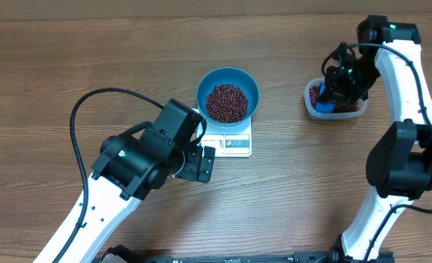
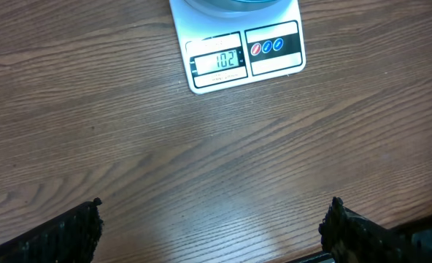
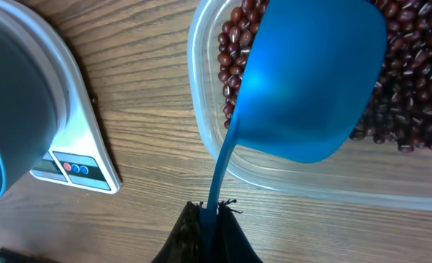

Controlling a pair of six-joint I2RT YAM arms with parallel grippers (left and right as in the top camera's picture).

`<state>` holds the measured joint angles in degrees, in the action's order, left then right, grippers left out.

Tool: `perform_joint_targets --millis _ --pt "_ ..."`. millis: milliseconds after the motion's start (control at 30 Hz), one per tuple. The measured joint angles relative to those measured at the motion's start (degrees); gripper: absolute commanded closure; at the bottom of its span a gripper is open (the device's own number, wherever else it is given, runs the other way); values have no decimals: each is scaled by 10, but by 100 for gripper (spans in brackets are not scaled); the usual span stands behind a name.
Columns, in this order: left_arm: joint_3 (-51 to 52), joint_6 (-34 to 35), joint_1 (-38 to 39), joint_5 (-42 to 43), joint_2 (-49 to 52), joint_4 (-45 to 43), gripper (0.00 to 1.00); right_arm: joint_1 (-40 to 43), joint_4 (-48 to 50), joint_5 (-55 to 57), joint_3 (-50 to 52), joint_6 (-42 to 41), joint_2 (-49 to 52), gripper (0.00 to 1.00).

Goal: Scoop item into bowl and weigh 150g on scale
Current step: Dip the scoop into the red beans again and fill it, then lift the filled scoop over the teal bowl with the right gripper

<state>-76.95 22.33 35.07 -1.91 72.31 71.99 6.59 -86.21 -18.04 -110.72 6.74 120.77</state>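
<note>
- Beans (image 1: 226, 102), overhead view: one heap fills the blue bowl (image 1: 249, 82), which stands on the white scale (image 1: 234, 143) near the table centre. A second lot lies in the clear tub (image 1: 309, 96) at the right.
- Overhead, clearance: bare wooden table (image 1: 55, 66) lies open to the left of the bowl and beyond it. Scale and tub stand well apart, with bare table between them.
- Overhead, left gripper (image 1: 203, 164): it sits just beside the scale's near-left corner, apart from the bowl.
- Overhead, right gripper (image 1: 338, 88): it is positioned over the tub, and the blue scoop (image 1: 324, 107) shows beneath it.
- Left wrist view: the fingertips (image 2: 70, 235) sit at both lower corners, spread wide with nothing between them. Open table runs ahead to the scale's display edge.
- Left wrist, markings: the display (image 2: 217, 61) reads "102". Three round buttons (image 2: 266, 47), one red and two blue, sit beside it.
- Right wrist view: the right gripper (image 3: 211, 230) is clamped on the scoop handle (image 3: 220, 168). The scoop's underside covers part of the tub (image 3: 201, 44). Beans (image 3: 413, 58) show along its left and right sides. Contact between scoop and beans cannot be determined.
- Right wrist, clearance: the scale corner and bowl (image 3: 12, 109) lie at the left, with a strip of bare table between scale and tub rim.
</note>
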Motion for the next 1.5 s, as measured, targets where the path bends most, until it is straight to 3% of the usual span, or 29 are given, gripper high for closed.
perform_joint_targets --millis 500,1500 --pt "0 0 0 0 0 0 0 63 -15 -87 0 80 6 96" --pt "0 0 0 0 0 0 0 185 -37 -196 4 155 7 96"
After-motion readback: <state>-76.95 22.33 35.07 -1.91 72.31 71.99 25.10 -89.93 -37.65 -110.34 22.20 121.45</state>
